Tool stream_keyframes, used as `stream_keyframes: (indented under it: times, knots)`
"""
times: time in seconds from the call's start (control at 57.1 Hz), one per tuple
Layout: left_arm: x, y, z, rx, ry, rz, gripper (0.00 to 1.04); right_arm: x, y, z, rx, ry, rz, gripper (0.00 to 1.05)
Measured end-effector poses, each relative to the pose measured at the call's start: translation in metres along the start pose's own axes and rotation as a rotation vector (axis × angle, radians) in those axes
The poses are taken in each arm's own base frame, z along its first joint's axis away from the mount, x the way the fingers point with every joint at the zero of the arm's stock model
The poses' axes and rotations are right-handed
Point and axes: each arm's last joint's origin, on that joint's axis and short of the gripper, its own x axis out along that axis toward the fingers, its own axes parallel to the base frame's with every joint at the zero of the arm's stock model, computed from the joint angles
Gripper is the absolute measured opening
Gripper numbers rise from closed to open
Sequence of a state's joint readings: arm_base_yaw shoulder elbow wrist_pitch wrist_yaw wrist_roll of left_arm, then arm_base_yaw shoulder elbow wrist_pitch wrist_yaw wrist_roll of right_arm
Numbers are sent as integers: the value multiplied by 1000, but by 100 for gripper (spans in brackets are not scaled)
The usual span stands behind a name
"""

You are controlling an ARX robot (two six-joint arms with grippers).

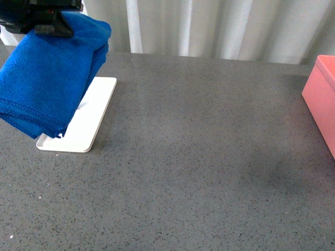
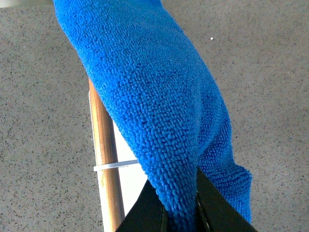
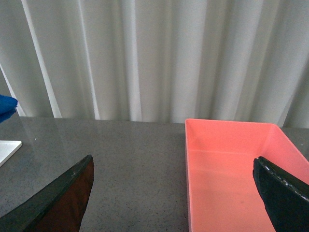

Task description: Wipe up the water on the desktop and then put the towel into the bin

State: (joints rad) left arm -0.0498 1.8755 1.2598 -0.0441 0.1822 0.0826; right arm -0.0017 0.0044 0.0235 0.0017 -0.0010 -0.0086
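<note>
Towel (image 1: 47, 83), blue microfibre: hangs in loose folds over white tray (image 1: 91, 117) and its wooden rod (image 2: 104, 159), one end pinched tight in left gripper (image 2: 181, 209). Right gripper (image 3: 176, 191): spread wide, empty, near bin (image 1: 322, 94). Desktop (image 1: 199, 209): faint darker patch (image 1: 267, 175) right of centre, possibly the water. Handling: carry clear of the tray, lower until folds lie flat, sweep the patch with even pressure.

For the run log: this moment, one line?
left tool: shut on fuzzy blue towel, aloft | right tool: open | pink plastic bin: empty
</note>
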Motion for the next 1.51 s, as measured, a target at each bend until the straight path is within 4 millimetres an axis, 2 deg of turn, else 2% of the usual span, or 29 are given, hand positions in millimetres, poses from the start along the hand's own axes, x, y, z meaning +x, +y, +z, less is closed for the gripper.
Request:
stream_keyframes:
  times: [0.123,0.263,0.368,0.49,0.595,0.735,0.858,1.068,1.173,1.243,1.383,1.506]
  knots:
    - [-15,-12,10,-14,-45,-79,5,0,0,0,0,0,0,98]
    - [-32,-36,23,-61,-114,-236,5,0,0,0,0,0,0,98]
    - [-39,-64,25,-107,-168,-364,5,0,0,0,0,0,0,98]
    - [-46,-112,22,-155,-206,-536,5,0,0,0,0,0,0,98]
    - [-50,-139,20,-174,-212,-623,5,0,0,0,0,0,0,98]
    - [-54,-162,18,-183,-230,-700,5,0,0,0,0,0,0,98]
    - [-55,-169,17,-185,-246,-665,5,0,0,0,0,0,0,98]
    - [-55,-169,17,-187,-246,-657,5,0,0,0,2,9,6,98]
    - [-55,-169,17,-187,-247,-656,5,5,-3,1,15,345,132,98]
    - [-55,-170,17,-186,-246,-660,5,16,-9,5,-18,425,203,98]
    - [-55,-170,17,-186,-245,-659,5,40,-19,14,-136,453,407,98]
    - [-55,-170,17,-186,-246,-658,5,72,-22,15,-176,462,623,98]
